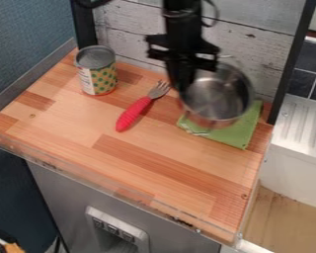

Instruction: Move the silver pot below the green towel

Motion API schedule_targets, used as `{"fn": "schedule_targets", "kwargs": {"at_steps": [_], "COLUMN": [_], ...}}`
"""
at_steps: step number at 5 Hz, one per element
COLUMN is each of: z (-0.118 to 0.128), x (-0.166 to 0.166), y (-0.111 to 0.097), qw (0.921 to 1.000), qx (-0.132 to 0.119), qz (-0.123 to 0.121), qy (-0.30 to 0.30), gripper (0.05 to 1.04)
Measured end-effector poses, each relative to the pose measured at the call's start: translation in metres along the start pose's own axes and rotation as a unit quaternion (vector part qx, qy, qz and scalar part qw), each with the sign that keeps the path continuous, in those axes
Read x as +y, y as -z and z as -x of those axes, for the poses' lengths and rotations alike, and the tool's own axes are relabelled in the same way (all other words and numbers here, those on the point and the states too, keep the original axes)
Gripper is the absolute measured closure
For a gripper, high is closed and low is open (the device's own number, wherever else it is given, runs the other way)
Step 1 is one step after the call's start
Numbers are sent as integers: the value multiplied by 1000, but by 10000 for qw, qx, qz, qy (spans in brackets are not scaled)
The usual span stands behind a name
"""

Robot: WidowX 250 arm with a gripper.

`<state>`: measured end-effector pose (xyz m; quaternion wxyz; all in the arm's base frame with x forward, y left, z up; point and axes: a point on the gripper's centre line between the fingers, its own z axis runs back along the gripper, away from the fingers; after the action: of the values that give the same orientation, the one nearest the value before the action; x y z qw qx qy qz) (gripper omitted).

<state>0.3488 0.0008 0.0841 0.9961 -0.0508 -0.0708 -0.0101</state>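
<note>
The black gripper (183, 81) hangs down from the top edge, its lower end against the left rim of the silver pot (220, 94). The pot is tilted, its open inside turned towards the camera, and it is over the back part of the green towel (236, 133). It hides much of that towel, whose front and right parts show flat on the wooden counter. Whether the pot touches the towel I cannot tell. How the gripper's fingers stand on the rim is blurred.
A fork with a red handle (133, 114) lies left of the pot on the wooden counter (140, 163). A can (97, 70) stands at the back left. White boards rise behind, and a white sink (299, 133) adjoins on the right.
</note>
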Motion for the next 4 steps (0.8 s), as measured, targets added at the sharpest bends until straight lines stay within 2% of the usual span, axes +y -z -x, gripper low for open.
{"fn": "schedule_targets", "kwargs": {"at_steps": [2, 3, 4], "z": [37, 65, 78], "x": [16, 18, 23], "y": [25, 41, 44], "qw": [9969, 9934, 9934], "qx": [527, 874, 830], "qz": [-296, -332, -394], "qy": [507, 665, 689], "gripper": [1011, 1011, 1011]}}
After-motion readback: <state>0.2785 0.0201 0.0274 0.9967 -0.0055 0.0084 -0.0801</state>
